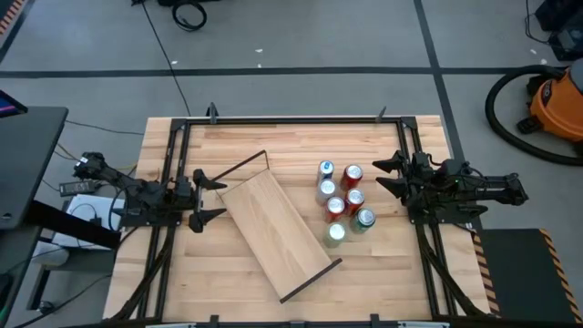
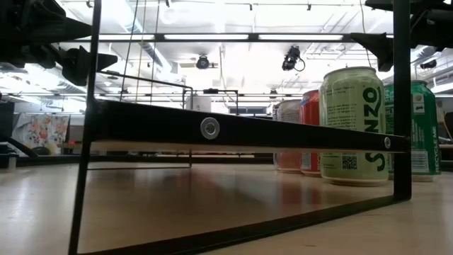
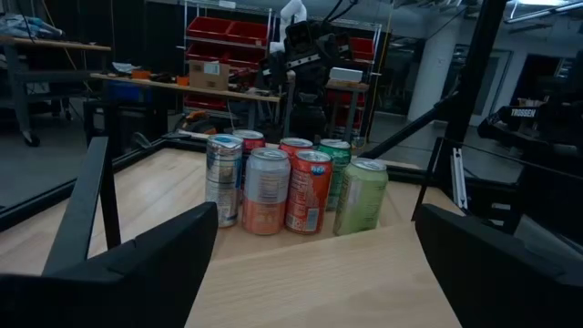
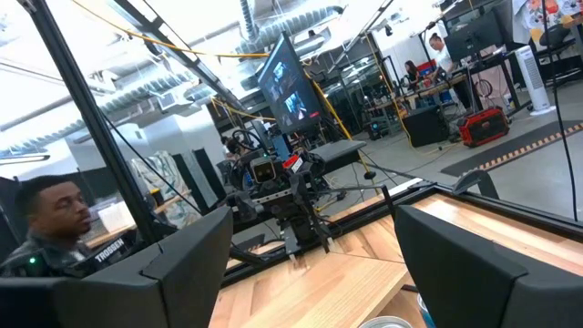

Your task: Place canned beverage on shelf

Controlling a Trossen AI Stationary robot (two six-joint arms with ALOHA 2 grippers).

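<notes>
Several cans stand upright in a cluster on the slatted tabletop, right of centre; they also show in the left wrist view and the low view. The shelf, a pale wood plank with black rod frames at its short ends, lies slantwise at the centre, left of the cans. My left gripper is open and empty at the shelf's left. My right gripper is open and empty just right of the cans. Neither touches anything.
A black metal frame runs along the tabletop's far edge and down both sides. Bare wood lies near the front right. A person shows beyond the table in the right wrist view. An orange vacuum stands on the floor far right.
</notes>
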